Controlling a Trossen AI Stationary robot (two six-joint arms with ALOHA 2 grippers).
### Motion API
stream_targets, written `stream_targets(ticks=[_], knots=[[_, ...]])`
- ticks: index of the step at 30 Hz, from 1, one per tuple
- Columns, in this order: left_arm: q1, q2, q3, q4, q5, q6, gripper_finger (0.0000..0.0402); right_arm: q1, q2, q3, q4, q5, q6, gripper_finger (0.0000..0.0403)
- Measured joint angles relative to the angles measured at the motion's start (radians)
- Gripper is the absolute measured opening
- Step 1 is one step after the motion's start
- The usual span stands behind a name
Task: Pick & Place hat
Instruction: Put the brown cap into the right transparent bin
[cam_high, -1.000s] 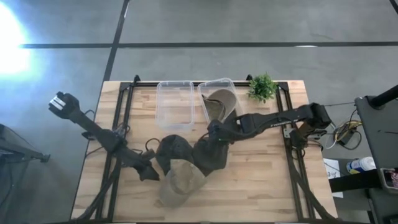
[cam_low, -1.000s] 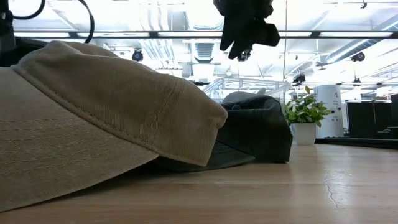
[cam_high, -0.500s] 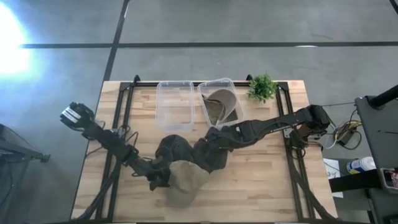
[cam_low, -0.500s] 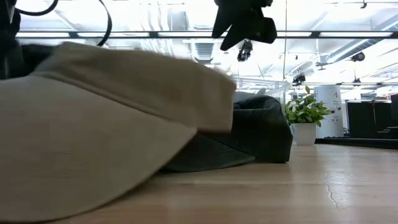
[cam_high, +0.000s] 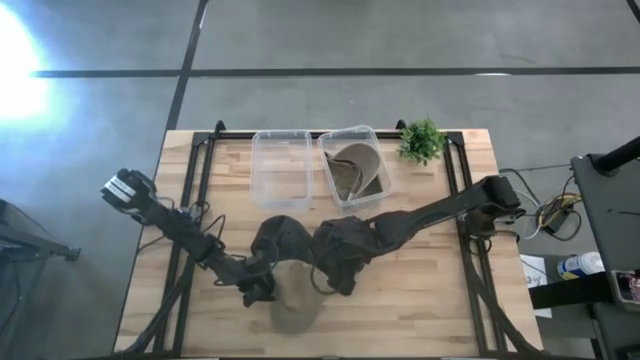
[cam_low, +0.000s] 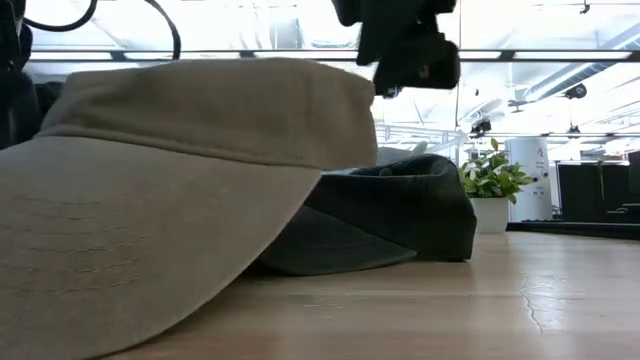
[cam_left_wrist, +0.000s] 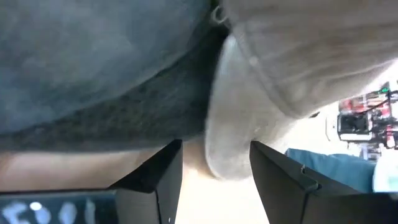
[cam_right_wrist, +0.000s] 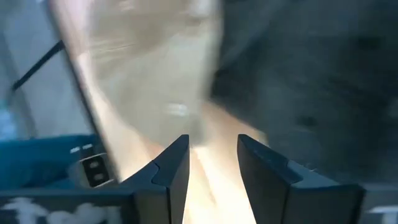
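Observation:
A tan hat (cam_high: 292, 308) lies on the table near its near edge, with its brim toward the low camera (cam_low: 180, 200). Two dark hats (cam_high: 278, 238) (cam_high: 350, 240) lie just behind it. My left gripper (cam_high: 262, 292) is open at the tan hat's left side. In the left wrist view (cam_left_wrist: 214, 168) the hat's edge (cam_left_wrist: 227, 143) reaches in between the fingers. My right gripper (cam_high: 328, 282) is open at the tan hat's right side, above the dark hat's front edge. In the right wrist view (cam_right_wrist: 212, 162) the tan hat (cam_right_wrist: 137, 74) and a dark hat (cam_right_wrist: 311, 74) flank it. My left gripper stands open, level from the table's left, with the tan hat's rounded edge (cam_left_wrist: 227, 143) between its two fingers. I cannot tell whether either finger touches the cloth. The hat rests on the table.
Two clear bins stand at the far side: the left one (cam_high: 282, 170) holds nothing, and the right one (cam_high: 328, 160) holds an olive hat (cam_high: 352, 172). A small potted plant (cam_high: 421, 140) stands at the far right. Bare wood lies to the right of the hats.
The left gripper moved right and toward the near edge, up to the tan hat's left side. The tan hat shifted slightly and its brim now sits flatter and higher in the low view. The right gripper swept from near the bins over the dark hat toward the near edge, coming lower.

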Motion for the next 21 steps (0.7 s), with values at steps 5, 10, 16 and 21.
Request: stream_targets(ticks=[5,10,16,21], knots=[[0.009,-0.009,0.014,0.052,-0.071,0.068,0.0181,-0.002,0.035,-0.005,0.086,-0.047,-0.058,0.0124],[0.030,0.014,0.054,0.082,-0.106,0.098,0.0181,-0.023,0.034,-0.054,0.122,-0.067,-0.088,0.0123],[0.037,0.039,0.132,0.127,-0.103,0.180,0.0181,-0.024,0.052,-0.162,0.262,-0.142,-0.019,0.0121],[0.039,0.079,0.209,0.123,-0.085,0.216,0.0181,-0.008,0.095,-0.198,0.377,-0.154,0.031,0.0122]])
